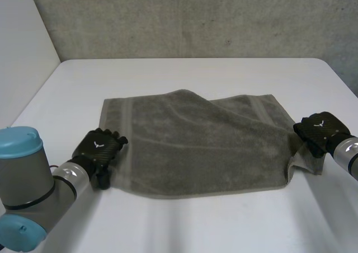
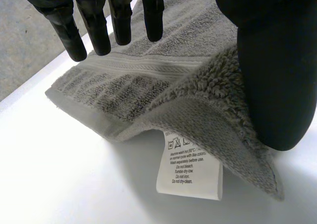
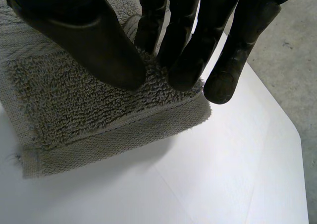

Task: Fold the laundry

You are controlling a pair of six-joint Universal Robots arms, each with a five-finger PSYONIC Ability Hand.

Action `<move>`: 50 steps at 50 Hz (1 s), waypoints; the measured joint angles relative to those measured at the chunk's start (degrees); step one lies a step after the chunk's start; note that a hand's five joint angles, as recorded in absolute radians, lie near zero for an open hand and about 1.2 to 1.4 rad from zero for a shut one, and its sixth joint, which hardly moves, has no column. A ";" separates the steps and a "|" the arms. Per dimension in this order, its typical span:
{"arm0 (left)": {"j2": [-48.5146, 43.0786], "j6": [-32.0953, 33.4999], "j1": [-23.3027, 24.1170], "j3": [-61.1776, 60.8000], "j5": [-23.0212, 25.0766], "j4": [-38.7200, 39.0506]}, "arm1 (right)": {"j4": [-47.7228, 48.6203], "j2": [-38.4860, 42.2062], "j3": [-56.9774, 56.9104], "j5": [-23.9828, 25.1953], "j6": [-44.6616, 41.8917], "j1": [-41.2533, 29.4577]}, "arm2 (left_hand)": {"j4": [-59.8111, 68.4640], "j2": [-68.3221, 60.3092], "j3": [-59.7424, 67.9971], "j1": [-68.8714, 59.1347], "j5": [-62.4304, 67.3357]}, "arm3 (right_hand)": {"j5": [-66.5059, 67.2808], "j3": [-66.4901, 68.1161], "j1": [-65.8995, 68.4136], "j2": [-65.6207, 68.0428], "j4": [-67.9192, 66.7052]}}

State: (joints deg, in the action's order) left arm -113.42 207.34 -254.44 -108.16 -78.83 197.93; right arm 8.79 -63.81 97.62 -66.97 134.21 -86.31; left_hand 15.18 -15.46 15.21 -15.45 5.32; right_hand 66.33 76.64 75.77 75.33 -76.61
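Right hand (image 1: 320, 131) pinches a corner — left hand (image 1: 98, 148) spread — towel (image 1: 196, 146) lies lengthwise left-to-right.

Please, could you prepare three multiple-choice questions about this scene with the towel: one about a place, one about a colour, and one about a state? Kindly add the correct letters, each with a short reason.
1. Where on the grey-green terry towel is the white printed care label?
A. On top, in the towel's middle
B. Hanging under the raised corner by the left hand
C. Sewn on the far edge

2. What colour is the table?
A. White
B. Black
C. Wood brown

3. What is the right hand doing?
A. Lying flat on bare table
B. Pinching a towel corner between thumb and fingers
C. Holding the label

Answers:
1. B: the left wrist view shows the label dangling below the lifted corner.
2. A: the head view shows a white top around the towel.
3. B: the right wrist view shows the thumb and fingers closed on the terry at that corner.
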 measured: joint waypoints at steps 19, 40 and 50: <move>2.90 0.07 -0.02 -1.67 0.13 -0.85 | -0.38 -1.40 0.52 0.07 0.33 0.00 | 53.93 -53.58 53.45 -50.38 51.87 | 0.00 0.00 0.00 0.00 0.00; 21.91 0.77 -3.97 -6.11 0.64 -20.51 | -38.15 -12.22 -3.83 5.28 -14.50 7.56 | 54.57 -54.11 54.01 -50.39 52.22 | 0.00 0.08 0.00 0.00 0.00; 27.51 0.74 -7.55 -8.04 2.62 -29.38 | -59.32 -11.35 -6.68 7.72 -28.86 13.31 | 54.58 -54.12 54.02 -50.39 52.22 | 0.00 0.28 0.00 0.00 -0.40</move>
State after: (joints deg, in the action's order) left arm -85.92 208.08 -261.98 -116.20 -76.21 168.54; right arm -50.53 -75.15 90.94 -59.25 105.35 -73.00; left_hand 69.76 -69.58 69.23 -65.85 57.54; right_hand 66.33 76.92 75.78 75.33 -77.01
